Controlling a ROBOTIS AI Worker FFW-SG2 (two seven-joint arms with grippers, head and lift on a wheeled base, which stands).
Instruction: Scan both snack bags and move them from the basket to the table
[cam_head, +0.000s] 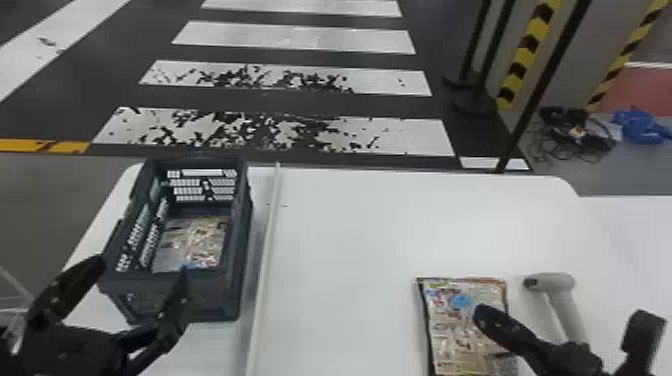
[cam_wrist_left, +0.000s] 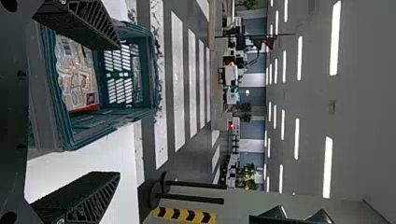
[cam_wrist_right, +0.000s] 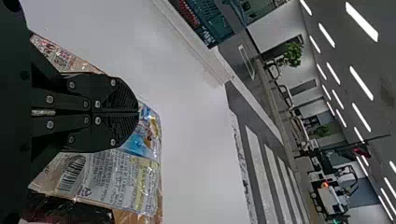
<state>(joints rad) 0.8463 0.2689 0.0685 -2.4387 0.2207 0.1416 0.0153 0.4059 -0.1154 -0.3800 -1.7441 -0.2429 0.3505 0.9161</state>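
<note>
The left end effector (cam_head: 142, 265) hangs at the basket's near end, its fingers spread wide with nothing between them. The basket (cam_head: 238, 295) stands at the counter's far left corner, with one snack bag (cam_head: 197, 245) lying on its floor. A white ridge (cam_head: 266, 250) runs just beside it along the counter (cam_head: 345, 250). To the right, the other snack bag (cam_head: 445, 340) lies face down. The right end effector (cam_head: 481, 312) is over it, fingers pressed together; I cannot tell whether they pinch it. The scanner (cam_head: 567, 310) lies just beside that bag, on its right.
</note>
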